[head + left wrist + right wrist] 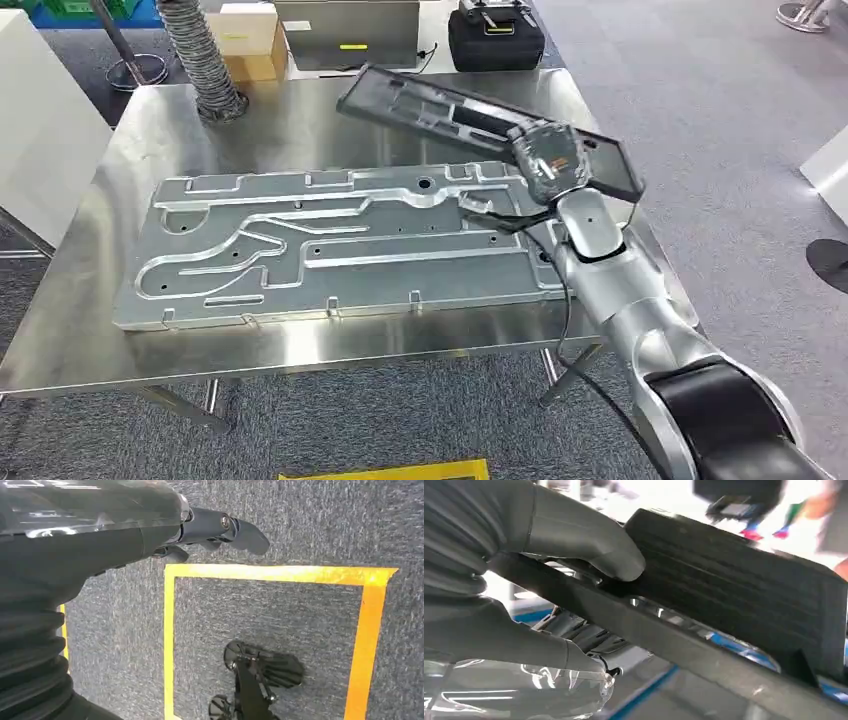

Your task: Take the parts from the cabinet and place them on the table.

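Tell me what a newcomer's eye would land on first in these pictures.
First, the big silver machined plate lying flat across the middle of the steel table, its grooves catching the light. Next, the long black part held tilted above the table's far right side, gripped by the right hand. Last, in the left wrist view, the left hand hangs over grey carpet marked with a yellow tape square.

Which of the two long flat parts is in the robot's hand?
The dark grey, slim panel, tilted above the table's far side, gripped by the right hand. The larger silver machined aluminium plate lies flat on the steel table, untouched.
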`<control>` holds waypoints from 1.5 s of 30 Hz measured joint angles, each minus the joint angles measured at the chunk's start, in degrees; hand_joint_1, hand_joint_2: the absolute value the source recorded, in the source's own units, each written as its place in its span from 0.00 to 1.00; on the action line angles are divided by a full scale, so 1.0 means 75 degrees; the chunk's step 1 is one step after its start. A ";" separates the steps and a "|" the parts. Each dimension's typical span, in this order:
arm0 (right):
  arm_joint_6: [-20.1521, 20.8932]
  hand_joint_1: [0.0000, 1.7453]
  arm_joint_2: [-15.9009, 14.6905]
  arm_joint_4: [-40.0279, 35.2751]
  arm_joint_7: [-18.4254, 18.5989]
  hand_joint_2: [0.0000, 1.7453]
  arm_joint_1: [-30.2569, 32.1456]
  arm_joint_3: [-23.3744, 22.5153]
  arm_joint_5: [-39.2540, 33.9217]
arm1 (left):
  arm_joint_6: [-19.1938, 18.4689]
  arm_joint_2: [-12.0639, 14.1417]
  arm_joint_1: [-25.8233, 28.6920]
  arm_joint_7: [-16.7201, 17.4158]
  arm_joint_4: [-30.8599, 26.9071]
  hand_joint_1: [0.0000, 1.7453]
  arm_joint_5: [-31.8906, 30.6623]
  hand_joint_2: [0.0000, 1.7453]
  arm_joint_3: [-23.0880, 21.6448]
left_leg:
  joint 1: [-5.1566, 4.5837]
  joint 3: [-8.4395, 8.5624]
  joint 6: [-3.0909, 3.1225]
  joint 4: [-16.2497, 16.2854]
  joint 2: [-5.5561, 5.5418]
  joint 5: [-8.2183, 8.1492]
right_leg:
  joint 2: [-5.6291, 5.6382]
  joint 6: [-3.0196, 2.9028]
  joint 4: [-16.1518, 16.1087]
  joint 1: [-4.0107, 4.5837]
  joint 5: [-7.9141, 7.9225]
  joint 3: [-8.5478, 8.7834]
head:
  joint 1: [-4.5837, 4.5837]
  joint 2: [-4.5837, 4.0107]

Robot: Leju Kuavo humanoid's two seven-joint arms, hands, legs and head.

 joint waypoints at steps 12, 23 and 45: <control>-0.0566 0.92 0.1068 0.1322 -0.1355 1.00 -0.0100 0.1072 -0.0402 | 0.0026 -0.0017 -0.0016 -0.0026 0.0000 0.00 0.0009 1.00 -0.0131 | 0.0028 -0.0681 -0.0426 0.1599 0.0018 -0.0928 | 0.0006 -0.0458 -0.2247 0.0077 0.0839 0.1037 | -0.0003 0.0000; -0.1215 0.92 0.1114 0.1692 -0.1862 1.00 0.0482 0.1191 -0.0629 | 0.0128 0.0000 -0.0040 -0.0221 0.0000 0.00 -0.0009 1.00 -0.0286 | -0.0012 -0.0118 -0.0191 0.0068 0.0004 0.0042 | 0.0043 -0.0235 -0.2190 0.0158 0.0747 0.1110 | 0.0000 0.0000; -0.1238 0.00 0.1106 0.2208 -0.2063 0.00 0.0686 0.1319 -0.0886 | 0.0128 0.0000 -0.0031 -0.0417 0.0000 0.00 0.0009 1.00 -0.0335 | 0.0046 -0.1104 -0.0458 0.2448 0.0018 -0.1112 | -0.0007 -0.0465 -0.2333 0.0081 0.0824 0.1202 | -0.0003 0.0000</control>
